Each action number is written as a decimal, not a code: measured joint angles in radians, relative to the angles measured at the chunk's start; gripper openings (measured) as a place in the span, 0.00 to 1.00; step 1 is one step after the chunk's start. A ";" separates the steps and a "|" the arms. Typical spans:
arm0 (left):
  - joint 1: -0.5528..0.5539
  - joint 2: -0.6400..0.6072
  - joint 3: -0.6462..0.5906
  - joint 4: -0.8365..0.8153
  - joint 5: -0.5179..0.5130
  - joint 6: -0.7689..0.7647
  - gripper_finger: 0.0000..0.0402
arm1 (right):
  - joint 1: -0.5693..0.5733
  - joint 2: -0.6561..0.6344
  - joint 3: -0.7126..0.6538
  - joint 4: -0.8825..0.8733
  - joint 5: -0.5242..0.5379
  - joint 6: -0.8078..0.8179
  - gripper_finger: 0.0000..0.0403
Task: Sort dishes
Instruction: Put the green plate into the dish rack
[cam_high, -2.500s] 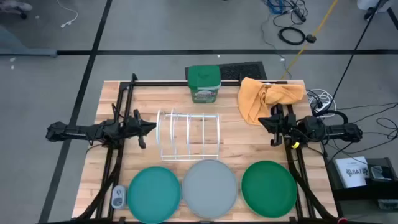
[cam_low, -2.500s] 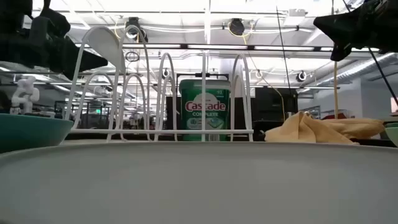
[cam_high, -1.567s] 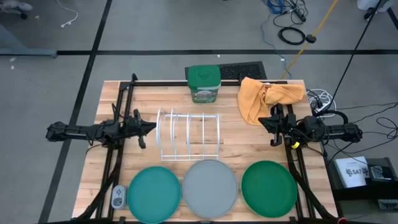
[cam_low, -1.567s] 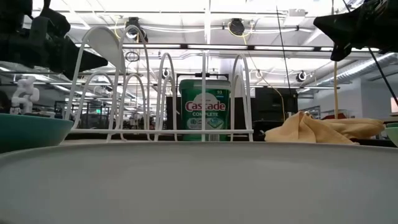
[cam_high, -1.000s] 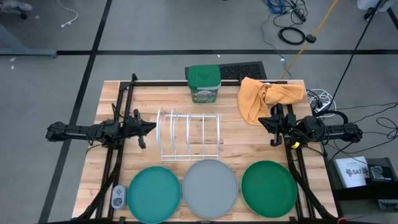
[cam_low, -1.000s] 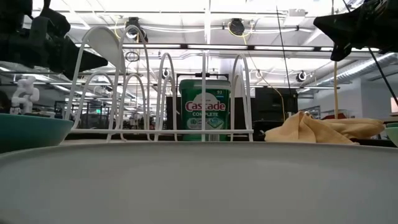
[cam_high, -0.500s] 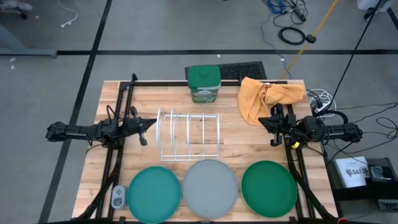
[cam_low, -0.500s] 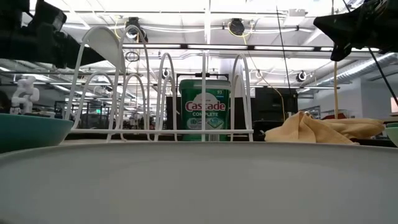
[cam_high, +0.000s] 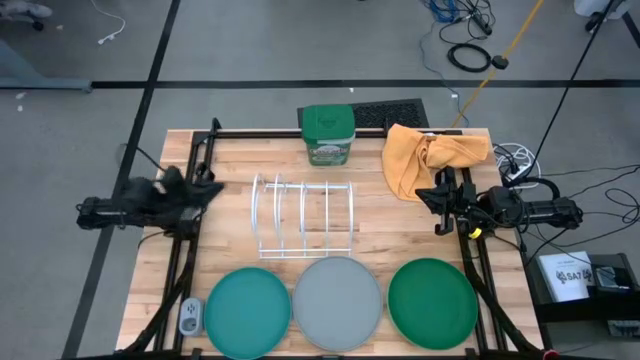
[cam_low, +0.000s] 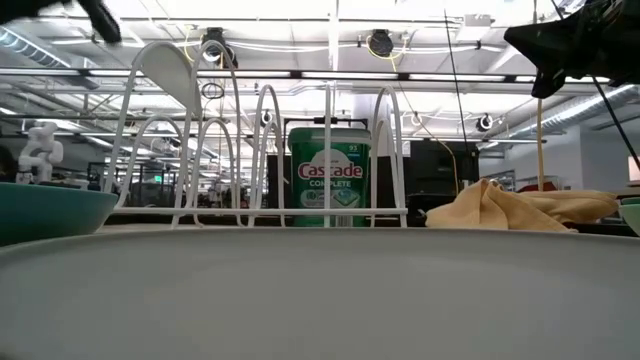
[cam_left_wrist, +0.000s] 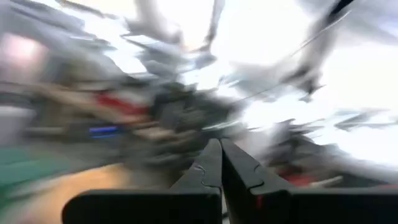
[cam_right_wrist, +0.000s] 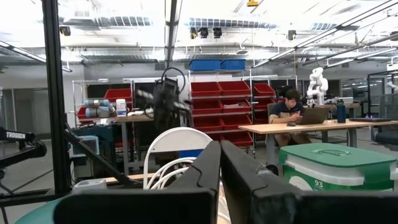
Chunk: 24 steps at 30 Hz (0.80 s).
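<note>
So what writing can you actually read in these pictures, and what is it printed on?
"Cascade COMPLETE": front label of the green square plastic tub, low view.
"93": top corner of that label, and on the tub's side in the right wrist view.
"TROSSEN": black arm segment in the right wrist view.
Smaller print on the tub's label: too small to read.
White box beside the table: lettering too small to read.

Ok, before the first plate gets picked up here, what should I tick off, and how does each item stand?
1. Teal plate, grey plate and green plate lie flat at the table's near edge: ok.
2. Rack upright, slots free of plates: ok.
3. Left hand shut, holding nothing: ok.
4. Right hand shut, parked beside the yellow cloth: ok.
5. Left hand's aim: cannot tell, its view is smeared.
</note>
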 joint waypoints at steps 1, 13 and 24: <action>0.000 -0.001 0.013 0.014 0.078 -0.045 0.00 | 0.000 0.000 0.000 0.000 0.000 0.000 0.02; -0.001 0.002 -0.006 -0.146 0.706 -0.446 0.00 | 0.000 0.000 0.000 0.000 0.000 0.000 0.02; -0.028 0.002 -0.007 -0.624 0.803 -0.328 0.00 | 0.000 0.000 0.000 0.000 0.000 0.000 0.02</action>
